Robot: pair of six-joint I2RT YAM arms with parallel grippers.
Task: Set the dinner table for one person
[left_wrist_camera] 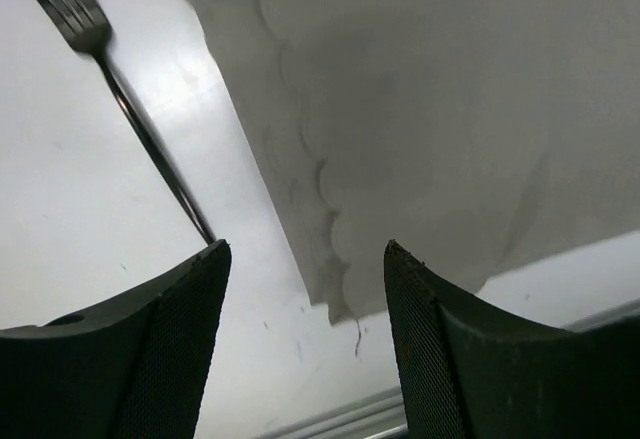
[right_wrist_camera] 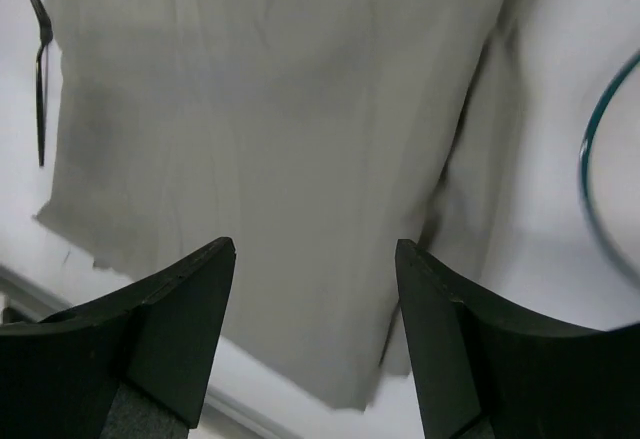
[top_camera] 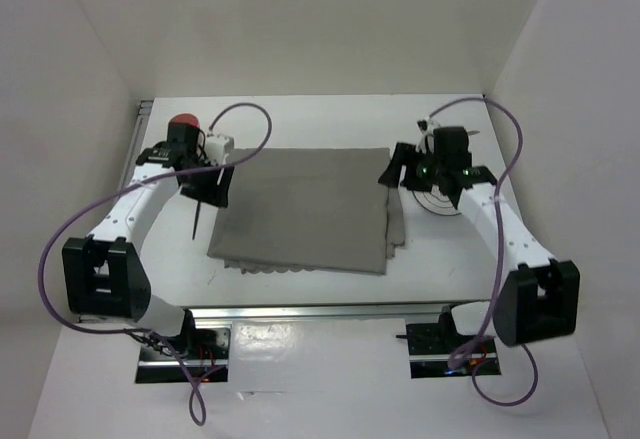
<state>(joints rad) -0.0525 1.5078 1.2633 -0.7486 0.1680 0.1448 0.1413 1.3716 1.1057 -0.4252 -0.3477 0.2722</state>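
Observation:
The white dinner table (top_camera: pixel 300 119) carries a grey cloth mat (top_camera: pixel 310 209) in its middle. My left gripper (top_camera: pixel 212 187) is open and empty above the mat's left edge; in the left wrist view (left_wrist_camera: pixel 305 249) the mat's scalloped corner (left_wrist_camera: pixel 420 129) lies between its jaws. A dark fork (top_camera: pixel 195 221) lies on the table just left of the mat, also in the left wrist view (left_wrist_camera: pixel 110 69). My right gripper (top_camera: pixel 400 172) is open and empty over the mat's right edge (right_wrist_camera: pixel 270 129). A white plate with teal rings (top_camera: pixel 440 204) lies right of the mat, partly under the right arm.
A red object (top_camera: pixel 183 121) stands behind the left wrist at the back left. A silver rail (top_camera: pixel 320 311) runs along the table's near edge and another along the left edge (top_camera: pixel 133 144). White walls close in both sides and the back.

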